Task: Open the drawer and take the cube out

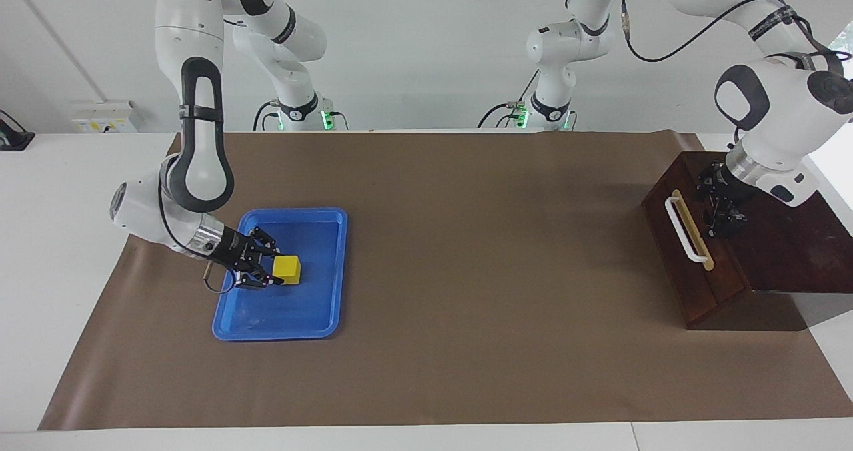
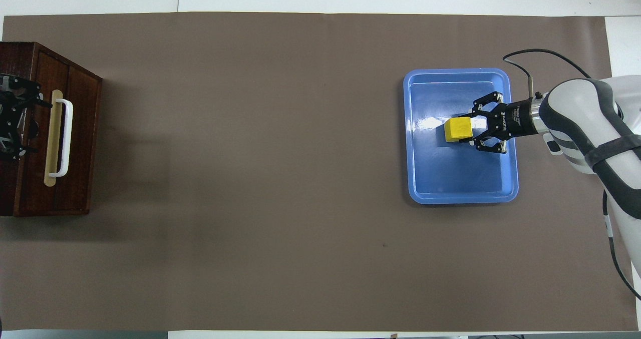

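Observation:
The yellow cube (image 1: 288,269) lies in the flat blue tray (image 1: 313,318) toward the right arm's end of the table; it also shows in the overhead view (image 2: 457,129). My right gripper (image 1: 270,262) is low in the tray, partly closed, with its fingertips gripping the cube. The dark wooden drawer (image 1: 686,251) with its white bar handle (image 1: 685,230) is shut in its box at the left arm's end (image 2: 70,128). My left gripper (image 1: 718,204) is open and empty over the box's top, just by the drawer's front (image 2: 15,113).
A brown mat (image 1: 466,271) covers the table between the tray and the box. The blue tray (image 2: 458,184) holds nothing but the cube.

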{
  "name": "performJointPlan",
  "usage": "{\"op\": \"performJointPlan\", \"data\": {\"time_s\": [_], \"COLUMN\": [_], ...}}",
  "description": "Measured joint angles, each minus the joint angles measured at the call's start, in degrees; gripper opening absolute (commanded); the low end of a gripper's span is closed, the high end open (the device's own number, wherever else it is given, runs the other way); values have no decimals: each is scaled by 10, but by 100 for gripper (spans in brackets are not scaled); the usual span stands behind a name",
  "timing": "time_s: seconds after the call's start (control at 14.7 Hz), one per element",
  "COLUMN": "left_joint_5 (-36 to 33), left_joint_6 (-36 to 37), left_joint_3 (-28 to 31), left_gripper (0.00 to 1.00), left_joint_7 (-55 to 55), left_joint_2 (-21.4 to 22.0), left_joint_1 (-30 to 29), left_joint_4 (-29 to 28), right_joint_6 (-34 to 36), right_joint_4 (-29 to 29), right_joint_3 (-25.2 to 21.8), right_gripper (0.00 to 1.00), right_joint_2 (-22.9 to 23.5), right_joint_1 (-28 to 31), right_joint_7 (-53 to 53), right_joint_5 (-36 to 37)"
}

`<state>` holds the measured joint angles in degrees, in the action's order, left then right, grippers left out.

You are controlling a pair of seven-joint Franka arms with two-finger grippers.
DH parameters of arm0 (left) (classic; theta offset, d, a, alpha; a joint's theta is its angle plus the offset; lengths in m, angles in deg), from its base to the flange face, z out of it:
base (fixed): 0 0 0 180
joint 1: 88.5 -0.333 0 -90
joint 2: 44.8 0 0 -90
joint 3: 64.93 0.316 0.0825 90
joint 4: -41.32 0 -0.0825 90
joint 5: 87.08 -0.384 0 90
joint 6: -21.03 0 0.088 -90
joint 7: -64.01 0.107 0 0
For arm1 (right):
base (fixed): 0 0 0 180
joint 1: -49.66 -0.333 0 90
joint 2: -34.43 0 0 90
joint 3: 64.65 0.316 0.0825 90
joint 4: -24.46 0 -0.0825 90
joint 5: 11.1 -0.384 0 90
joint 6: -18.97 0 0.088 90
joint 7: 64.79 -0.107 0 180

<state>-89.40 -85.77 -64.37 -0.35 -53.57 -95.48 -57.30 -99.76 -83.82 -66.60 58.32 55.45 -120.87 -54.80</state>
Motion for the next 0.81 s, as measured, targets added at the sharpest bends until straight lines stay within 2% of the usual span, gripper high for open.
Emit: {"op": "performJointPlan", "data": {"time_s": [0.2,0.27,0.34,0.41,0.54,0.61,0.81], "left_joint_5": [0,0,0,0,1,1,15], "left_joint_6": [34,47,61,78,111,132,170], "left_joint_3": [-6,-8,-9,-10,-12,-12,-11], "left_gripper": [100,100,100,100,100,100,100], "left_joint_7": [101,136,169,211,304,354,481], "left_joint_2": [37,49,59,70,88,97,107], "left_joint_1": [7,17,29,41,61,67,69], "left_joint_4": [2,2,2,2,2,2,2], "right_joint_6": [-8,-9,-9,-11,-18,-21,-22], "right_joint_4": [-6,-7,-8,-8,-9,-9,-9], "right_joint_3": [0,0,0,0,0,-1,-1], "right_gripper": [1,7,23,46,72,81,97], "right_joint_2": [-2,-2,-2,-3,-3,-3,-6], "right_joint_1": [0,0,0,0,0,0,1], "right_joint_7": [5,6,7,11,13,13,13], "right_joint_5": [0,0,0,0,0,0,0]}}
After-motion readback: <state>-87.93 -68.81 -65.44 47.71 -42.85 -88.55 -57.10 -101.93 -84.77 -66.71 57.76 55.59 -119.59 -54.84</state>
